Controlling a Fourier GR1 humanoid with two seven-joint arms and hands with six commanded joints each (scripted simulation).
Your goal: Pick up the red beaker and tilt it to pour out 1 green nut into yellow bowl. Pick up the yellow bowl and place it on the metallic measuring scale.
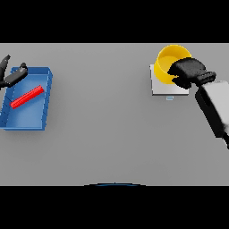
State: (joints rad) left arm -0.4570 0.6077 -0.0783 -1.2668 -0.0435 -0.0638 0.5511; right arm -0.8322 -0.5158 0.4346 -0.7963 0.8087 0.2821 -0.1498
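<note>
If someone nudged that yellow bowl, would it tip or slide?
The yellow bowl looks rigid and probably light. Sitting on the flat scale, it would likelier slide than tip. The right hand at its rim should steady it.

The table (112,134) is a flat, even grey with no pattern. At its left edge sits a blue tray (27,120), its walls a slightly deeper blue than its floor. In it lies a bright red beaker (27,97), plain red along its whole length. Toward the far right corner the bowl (167,60) is a strong yellow, a shade darker inside. The scale (163,89) under it is pale silver-white, with a small light-blue strip on its near edge. Both hands, left (13,76) and right (188,71), are black; the right forearm (214,107) is white with grey shading
</note>
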